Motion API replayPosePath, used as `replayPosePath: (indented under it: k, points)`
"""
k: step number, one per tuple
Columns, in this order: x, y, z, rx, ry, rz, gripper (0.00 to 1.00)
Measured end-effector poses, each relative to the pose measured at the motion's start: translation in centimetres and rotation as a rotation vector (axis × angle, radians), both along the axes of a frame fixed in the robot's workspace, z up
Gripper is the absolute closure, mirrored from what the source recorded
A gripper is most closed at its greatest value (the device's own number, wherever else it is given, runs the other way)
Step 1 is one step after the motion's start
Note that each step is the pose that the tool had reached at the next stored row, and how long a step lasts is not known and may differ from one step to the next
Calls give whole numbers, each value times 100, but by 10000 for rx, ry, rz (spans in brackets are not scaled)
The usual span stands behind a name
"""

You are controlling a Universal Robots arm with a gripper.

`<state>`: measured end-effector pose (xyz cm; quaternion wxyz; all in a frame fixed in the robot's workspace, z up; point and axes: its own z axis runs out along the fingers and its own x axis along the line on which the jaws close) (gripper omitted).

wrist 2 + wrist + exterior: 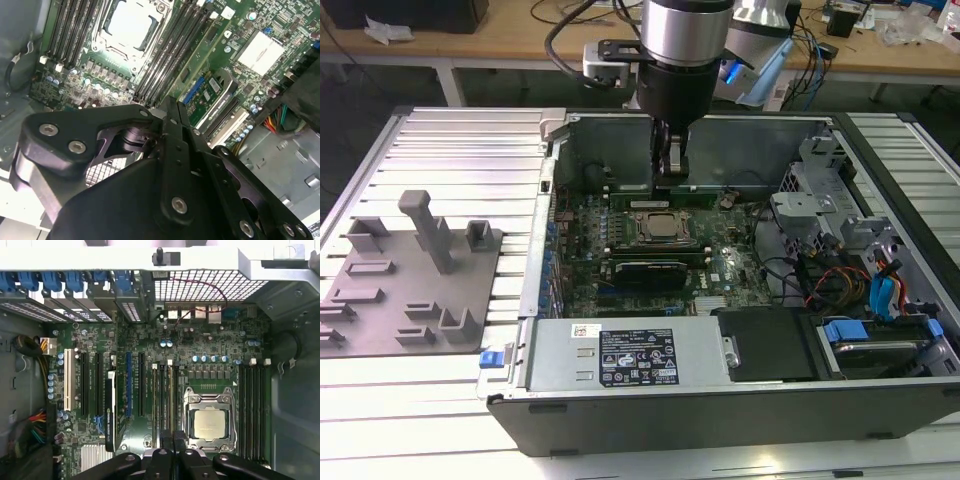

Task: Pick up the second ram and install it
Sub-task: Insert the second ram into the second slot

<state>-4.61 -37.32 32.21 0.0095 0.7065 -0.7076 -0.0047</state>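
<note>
Fingers [166,441] of the black gripper [670,180] pinch narrow on the thin green second ram stick [632,197], held level over the slots beside the square metal CPU socket [665,228] (apparently lined up for seating).

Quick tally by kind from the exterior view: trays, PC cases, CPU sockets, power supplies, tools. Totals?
grey plastic tray with upright posts: 1
open black computer case: 1
square metal CPU socket: 1
silver power supply box: 1
black tool on the arm, over the motherboard: 1
Total: 5
</note>
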Motion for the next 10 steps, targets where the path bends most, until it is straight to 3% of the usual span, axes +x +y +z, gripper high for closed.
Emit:
replayPosePath:
  k: [10]
  points:
    - [-3,0,-138,1,0,49,91]
